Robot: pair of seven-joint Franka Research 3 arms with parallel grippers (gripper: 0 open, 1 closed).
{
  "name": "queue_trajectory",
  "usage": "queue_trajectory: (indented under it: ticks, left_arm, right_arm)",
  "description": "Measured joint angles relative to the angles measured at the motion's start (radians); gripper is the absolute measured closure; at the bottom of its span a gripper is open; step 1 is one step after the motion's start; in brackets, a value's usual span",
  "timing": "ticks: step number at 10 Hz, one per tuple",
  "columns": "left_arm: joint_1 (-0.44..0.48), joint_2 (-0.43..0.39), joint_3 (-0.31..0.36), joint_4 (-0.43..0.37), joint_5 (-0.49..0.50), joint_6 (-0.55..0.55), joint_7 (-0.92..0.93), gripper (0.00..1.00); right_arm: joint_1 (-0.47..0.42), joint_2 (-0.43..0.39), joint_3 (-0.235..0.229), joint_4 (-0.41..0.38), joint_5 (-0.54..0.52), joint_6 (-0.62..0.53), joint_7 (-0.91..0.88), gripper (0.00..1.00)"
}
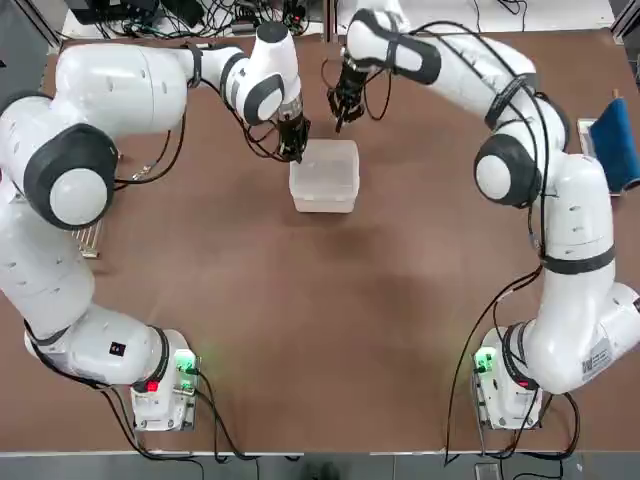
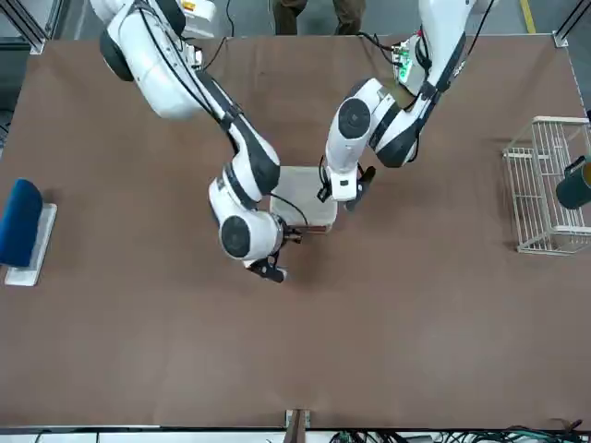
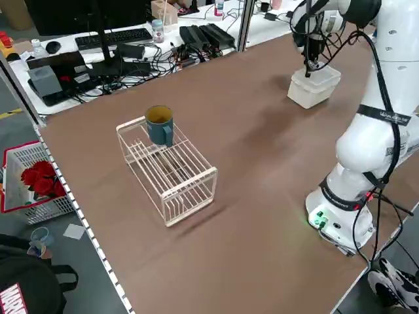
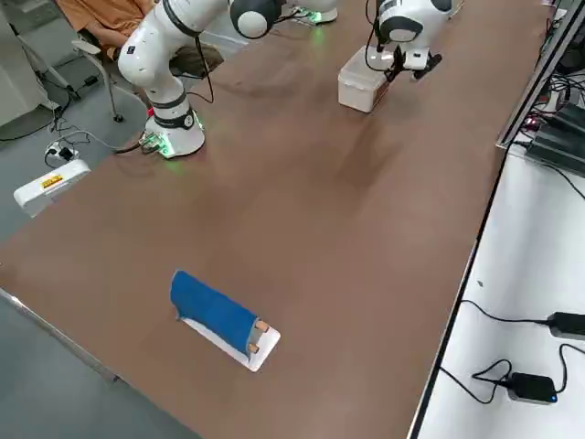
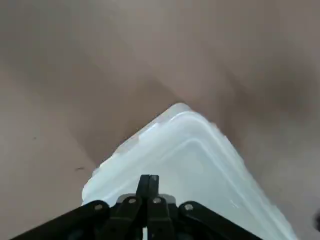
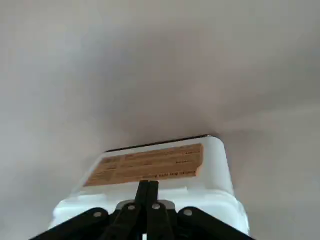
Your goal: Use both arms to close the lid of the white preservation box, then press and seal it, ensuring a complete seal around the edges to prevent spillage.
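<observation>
White preservation box: on the table [image 1: 330, 310], around its middle, lid [image 1: 325, 175] lying over the white preservation box [image 1: 325, 205].
Left gripper [image 5: 147, 200]: fingers pressed together, over a corner of the lid; whether touching, cannot tell.
Right gripper [image 6: 148, 205]: fingers pressed together, at a side of the box; contact cannot be told.
Right wrist view only: brown printed label [image 6: 150, 165] on the box's side.
Left side view: mug [image 3: 159, 124] on the white wire rack [image 3: 171, 171]; right side view shows neither.
</observation>
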Motion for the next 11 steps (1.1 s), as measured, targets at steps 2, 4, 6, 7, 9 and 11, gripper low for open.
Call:
queue_trajectory:
  ticks: [2, 4, 6, 7, 9, 11]
  left_arm:
    - [0.045, -0.026, 0.0, 0.043, 0.008, -0.101, 0.01, 0.99]
    - [0.099, -0.104, -0.001, 0.085, 0.009, -0.172, 0.077, 0.95]
    - [0.179, -0.204, -0.001, 0.111, 0.007, -0.239, 0.223, 0.76]
    - [0.207, -0.239, 0.002, 0.148, 0.005, -0.299, 0.294, 0.63]
    - [0.251, -0.266, 0.004, 0.247, 0.006, -0.491, 0.42, 0.33]
    - [0.314, -0.283, 0.021, 0.298, -0.004, -0.605, 0.622, 0.04]
  right_arm:
    - [-0.073, -0.069, -0.002, 0.003, 0.024, -0.004, 0.0, 0.95]
    - [-0.177, -0.189, -0.005, -0.007, 0.023, -0.051, -0.012, 0.84]
    - [-0.275, -0.315, -0.019, -0.044, 0.012, -0.125, -0.123, 0.65]
    - [-0.29, -0.368, -0.054, -0.065, -0.013, -0.167, -0.188, 0.64]
    - [-0.29, -0.452, -0.132, -0.09, -0.064, -0.262, -0.306, 0.4]
    - [-0.29, -0.537, -0.194, -0.115, -0.136, -0.309, -0.346, 0.11]
